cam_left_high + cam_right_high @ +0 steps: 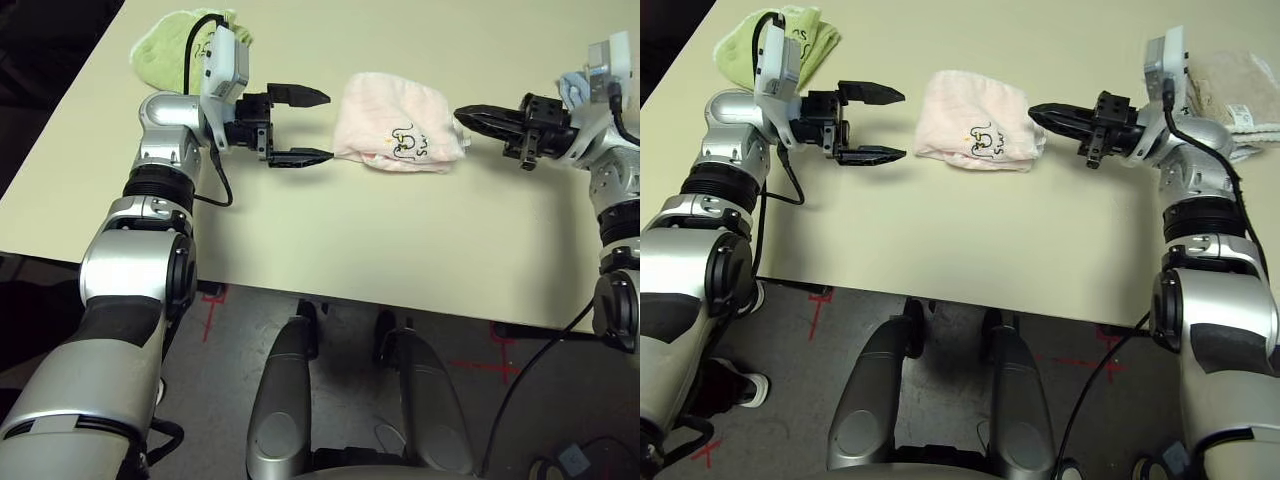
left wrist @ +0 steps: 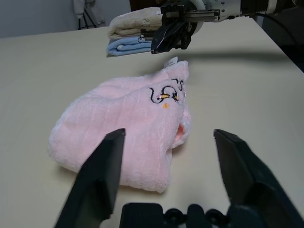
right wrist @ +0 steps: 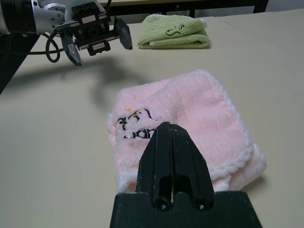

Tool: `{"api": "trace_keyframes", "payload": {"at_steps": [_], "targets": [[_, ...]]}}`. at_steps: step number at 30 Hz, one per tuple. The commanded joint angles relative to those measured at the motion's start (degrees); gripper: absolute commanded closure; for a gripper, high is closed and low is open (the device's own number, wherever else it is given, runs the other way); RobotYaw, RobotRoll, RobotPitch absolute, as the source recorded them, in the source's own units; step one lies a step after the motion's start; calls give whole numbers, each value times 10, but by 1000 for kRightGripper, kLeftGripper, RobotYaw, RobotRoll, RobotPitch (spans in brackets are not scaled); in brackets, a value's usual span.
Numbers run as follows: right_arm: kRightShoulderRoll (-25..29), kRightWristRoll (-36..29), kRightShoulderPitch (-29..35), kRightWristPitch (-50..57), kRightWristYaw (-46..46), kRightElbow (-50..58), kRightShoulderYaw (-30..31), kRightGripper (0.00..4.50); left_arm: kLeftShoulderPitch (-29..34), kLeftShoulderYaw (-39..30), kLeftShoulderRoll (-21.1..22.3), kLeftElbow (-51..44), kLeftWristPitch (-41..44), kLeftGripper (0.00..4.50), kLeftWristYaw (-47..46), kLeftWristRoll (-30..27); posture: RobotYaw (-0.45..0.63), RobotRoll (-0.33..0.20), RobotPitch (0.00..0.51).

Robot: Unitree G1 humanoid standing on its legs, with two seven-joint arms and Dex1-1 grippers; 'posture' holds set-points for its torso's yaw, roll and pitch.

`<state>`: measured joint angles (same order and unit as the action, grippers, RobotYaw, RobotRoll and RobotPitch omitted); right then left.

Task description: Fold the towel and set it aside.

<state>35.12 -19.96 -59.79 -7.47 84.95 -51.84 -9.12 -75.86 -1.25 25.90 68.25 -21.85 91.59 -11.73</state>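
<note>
So the table (image 1: 300, 230) is a plain, smooth cream surface, and the pink towel (image 1: 390, 120) sits on it between the two grippers, in front of the robot. My guess is it's there because both arms can get at it easily. It's folded into a puffy, roundish-cornered bundle, fluffy terry with a bumpy white scalloped trim, and the dark stitched cartoon faces up near the robot's side.

Off past the left arm is a green towel (image 1: 165, 50), folded too and also fuzzy. Over by the right arm there's a beige towel (image 1: 1230, 85) lying on a blue towel (image 2: 128, 46), stacked in soft flat layers. Looks to me like those are parked at the sides to leave the middle for folding.

The left gripper (image 1: 330, 128) has its hard, tapered black fingers apart, with nothing between them, probably lined up to take that side of the bundle. The right gripper (image 1: 458, 115) is closed into a pointy wedge right by the towel's other side, no cloth pinched in it that I can see. Maybe that's for nudging or steadying. Folding looks well along imo, but setting it aside is still to do.
</note>
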Motion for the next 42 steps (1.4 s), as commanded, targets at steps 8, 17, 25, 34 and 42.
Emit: {"api": "trace_keyframes", "payload": {"at_steps": [8, 17, 25, 34, 42], "targets": [[-32, 2, -3, 2, 7, 28, 10, 4500, -38, -14, -24, 27, 49, 4443, -8, 12, 86, 0, 363], [-97, 40, -38, -39, -49, -39, 33, 4500, -45, -7, -80, 51, 63, 4443, -97, 50, 81, 0, 362], [-99, 73, -53, -53, -55, -77, 46, 4500, -36, 14, -106, 59, 63, 4443, -135, 98, 82, 0, 371], [-86, 82, -37, -46, -66, -71, 46, 4500, -25, 33, -107, 68, 77, 4443, -198, 143, 70, 0, 384], [-69, 90, -5, -47, -75, -72, 47, 4500, -16, 42, -81, 75, 88, 4443, -225, 175, 62, 0, 392]]}}
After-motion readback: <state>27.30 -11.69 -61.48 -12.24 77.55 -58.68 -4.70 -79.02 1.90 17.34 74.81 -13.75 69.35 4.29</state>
